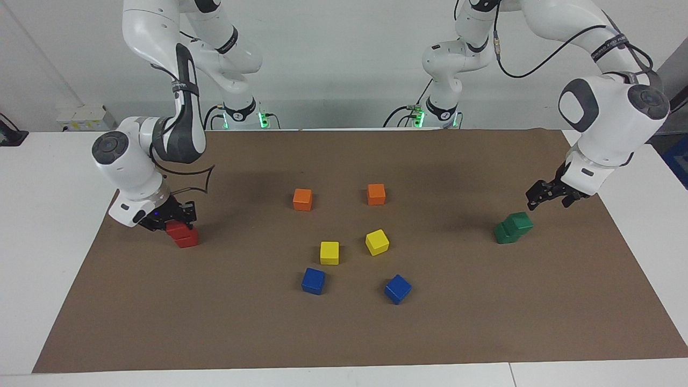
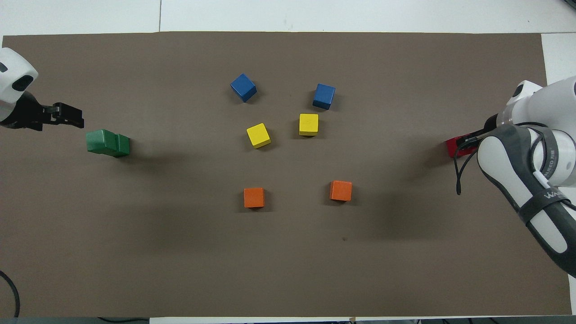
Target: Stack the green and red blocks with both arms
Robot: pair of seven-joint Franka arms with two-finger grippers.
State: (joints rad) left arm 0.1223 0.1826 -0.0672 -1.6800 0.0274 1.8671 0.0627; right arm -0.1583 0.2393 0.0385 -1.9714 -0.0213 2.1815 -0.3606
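Observation:
Two green blocks (image 1: 519, 221) stand stacked at the left arm's end of the mat, the upper one set askew on the lower (image 1: 503, 233); from overhead the green stack (image 2: 108, 142) stands alone. My left gripper (image 1: 547, 199) hangs open and empty above it, slightly toward the mat's edge, and it also shows overhead (image 2: 67, 117). At the right arm's end, my right gripper (image 1: 171, 216) is shut on the upper red block (image 1: 175, 228), which rests on the lower red block (image 1: 187, 239). Overhead, the right arm hides all but a corner of the red blocks (image 2: 453, 146).
Mid-mat lie two orange cubes (image 1: 302, 199) (image 1: 376, 194), two yellow cubes (image 1: 329, 252) (image 1: 377, 242) and two blue cubes (image 1: 313, 281) (image 1: 398, 288). The brown mat (image 1: 344, 333) covers the white table.

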